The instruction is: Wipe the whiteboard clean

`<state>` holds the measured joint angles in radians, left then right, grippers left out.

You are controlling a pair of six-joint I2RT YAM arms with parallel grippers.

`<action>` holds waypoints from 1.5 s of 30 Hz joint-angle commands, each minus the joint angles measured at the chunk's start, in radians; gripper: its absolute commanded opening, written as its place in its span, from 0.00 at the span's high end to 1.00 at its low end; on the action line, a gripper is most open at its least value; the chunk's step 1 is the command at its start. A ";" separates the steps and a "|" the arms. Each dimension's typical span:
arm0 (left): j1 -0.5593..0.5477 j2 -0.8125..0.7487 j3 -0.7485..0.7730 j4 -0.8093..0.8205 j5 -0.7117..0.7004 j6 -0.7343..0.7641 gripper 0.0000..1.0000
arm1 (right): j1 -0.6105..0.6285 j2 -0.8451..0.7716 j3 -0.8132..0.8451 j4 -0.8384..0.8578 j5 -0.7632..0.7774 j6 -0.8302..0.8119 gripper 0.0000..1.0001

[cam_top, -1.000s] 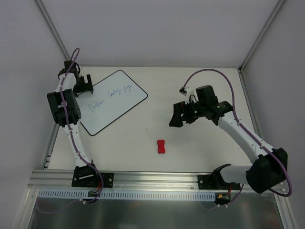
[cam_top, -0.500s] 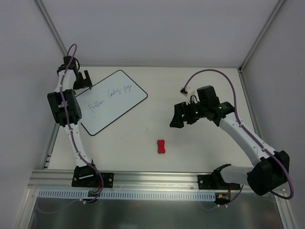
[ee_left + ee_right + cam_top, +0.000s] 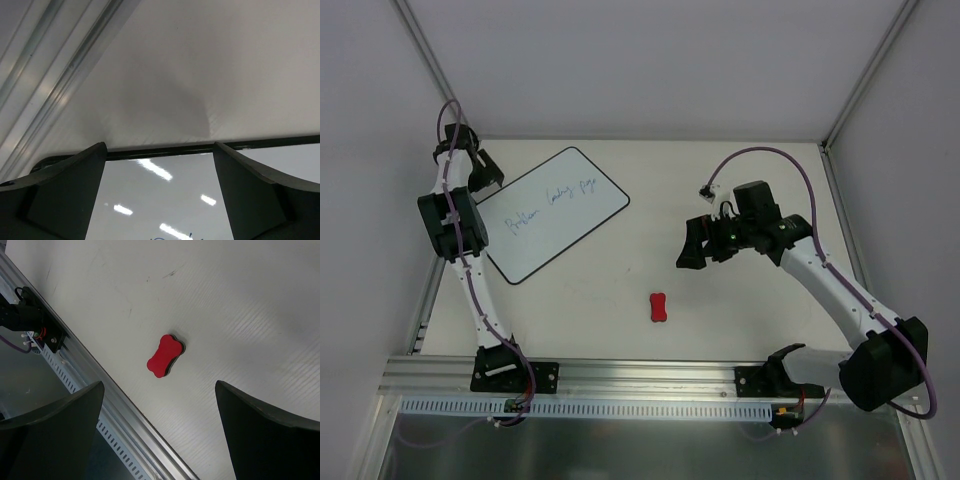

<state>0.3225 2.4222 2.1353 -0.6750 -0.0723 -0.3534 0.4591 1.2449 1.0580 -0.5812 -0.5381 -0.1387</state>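
One whiteboard (image 3: 556, 214) lies flat at far left of the table (image 3: 620, 290): white, black-edged, blue handwriting across it. My left gripper (image 3: 485, 168), jaws spread, is at its far-left corner; right gripper (image 3: 692, 245), spread, well apart.

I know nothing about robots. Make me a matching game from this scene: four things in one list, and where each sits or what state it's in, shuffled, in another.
Things
1. large white rectangular whiteboard
2. small red bone-shaped eraser
3. left hand
4. right hand

Places and states
A. open, above the table, right of centre
B. lies alone in the middle, near the front
C. open, over the board's far-left edge
D. flat, at an angle, far left, blue writing on it

Pairs: 1-D, 2-B, 3-C, 4-A
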 commanded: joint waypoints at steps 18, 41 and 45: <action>0.026 0.083 0.063 -0.020 0.000 -0.105 0.17 | 0.004 -0.064 -0.038 -0.006 0.000 0.060 0.01; 0.026 0.057 -0.026 -0.020 0.097 -0.125 0.41 | 0.004 -0.124 -0.069 -0.006 0.000 0.105 0.01; 0.007 -0.003 -0.129 -0.021 0.106 -0.116 0.41 | 0.006 -0.137 -0.069 -0.008 0.001 0.099 0.01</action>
<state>0.3534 2.4310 2.0953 -0.6186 -0.0341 -0.4572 0.4591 1.1400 0.9871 -0.5892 -0.5358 -0.0517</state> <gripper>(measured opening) 0.596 0.991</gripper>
